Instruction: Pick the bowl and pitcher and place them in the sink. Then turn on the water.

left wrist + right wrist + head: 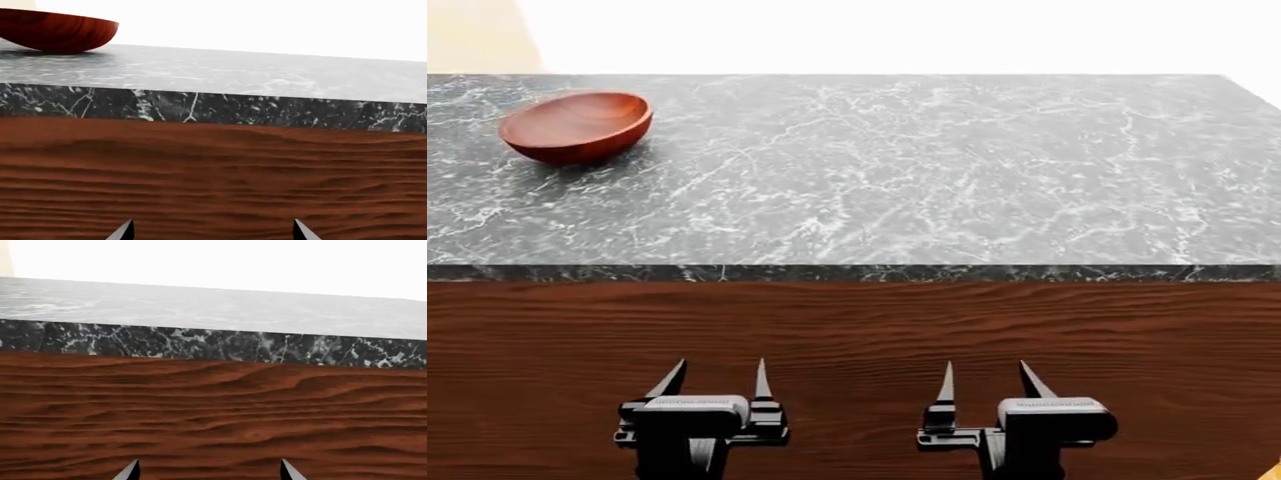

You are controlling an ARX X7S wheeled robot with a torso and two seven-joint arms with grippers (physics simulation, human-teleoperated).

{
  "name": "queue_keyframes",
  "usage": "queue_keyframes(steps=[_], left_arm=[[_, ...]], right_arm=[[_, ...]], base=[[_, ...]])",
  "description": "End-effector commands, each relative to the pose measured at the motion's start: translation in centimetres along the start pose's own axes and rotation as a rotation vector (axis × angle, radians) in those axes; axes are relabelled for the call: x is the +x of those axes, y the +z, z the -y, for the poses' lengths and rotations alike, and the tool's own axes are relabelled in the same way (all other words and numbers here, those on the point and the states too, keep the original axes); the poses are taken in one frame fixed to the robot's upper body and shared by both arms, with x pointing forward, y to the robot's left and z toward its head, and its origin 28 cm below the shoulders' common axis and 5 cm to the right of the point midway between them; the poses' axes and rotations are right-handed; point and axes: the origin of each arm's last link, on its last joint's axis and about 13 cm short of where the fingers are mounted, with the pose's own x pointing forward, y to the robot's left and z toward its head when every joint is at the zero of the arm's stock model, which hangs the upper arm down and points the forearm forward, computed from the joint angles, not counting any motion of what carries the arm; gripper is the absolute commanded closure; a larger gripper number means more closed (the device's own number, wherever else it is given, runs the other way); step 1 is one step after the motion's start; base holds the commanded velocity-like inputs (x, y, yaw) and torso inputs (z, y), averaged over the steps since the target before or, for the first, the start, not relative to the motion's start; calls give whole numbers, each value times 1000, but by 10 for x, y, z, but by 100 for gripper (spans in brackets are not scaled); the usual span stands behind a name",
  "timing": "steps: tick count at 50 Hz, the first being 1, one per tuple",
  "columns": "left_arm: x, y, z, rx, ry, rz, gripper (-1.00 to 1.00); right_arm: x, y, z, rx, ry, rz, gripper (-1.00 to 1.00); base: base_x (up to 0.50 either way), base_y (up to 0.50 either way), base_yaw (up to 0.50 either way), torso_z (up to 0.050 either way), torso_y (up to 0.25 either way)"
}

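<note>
Sitting upright at the far left of the marbled surface (934, 170): the bowl (575, 125), reddish-brown wood, empty. Hanging low in front of the wooden cabinet front (854, 340), below the stone edge: left gripper (717, 380) and right gripper (988, 382), side by side, jaws spread on both, holding nothing, well apart from the bowl.

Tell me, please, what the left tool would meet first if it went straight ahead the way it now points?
Most likely the reddish-brown grained wooden cabinet front below the marbled stone countertop; the open left tool points at it, though depth is unclear.
</note>
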Motion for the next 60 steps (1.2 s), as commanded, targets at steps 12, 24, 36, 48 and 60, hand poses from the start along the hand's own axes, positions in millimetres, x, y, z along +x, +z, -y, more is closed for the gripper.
queue_keyframes(steps=[12, 24, 36, 48, 60], left_arm=[[-1, -1, 1, -9, -14, -10, -100], [-1, -2, 1, -12, -16, -15, -100], [-1, -2, 1, -12, -20, -16, -100], [-1, -2, 1, -13, -20, -16, -100], [-1, -1, 1, -15, -21, -13, -100]], right_arm=[[-1, -2, -1, -19, 1, 1, -100], [-1, -3, -2, -24, 0, 2, -100], [-1, -3, -2, -26, -1, 3, -100], [-1, -3, -2, -29, 0, 3, -100], [-1, -4, -2, -29, 0, 1, -100]], base=[[0, 500, 0, 50, 10], [0, 500, 0, 50, 10], [0, 500, 0, 50, 10], [0, 500, 0, 50, 10], [0, 500, 0, 50, 10]])
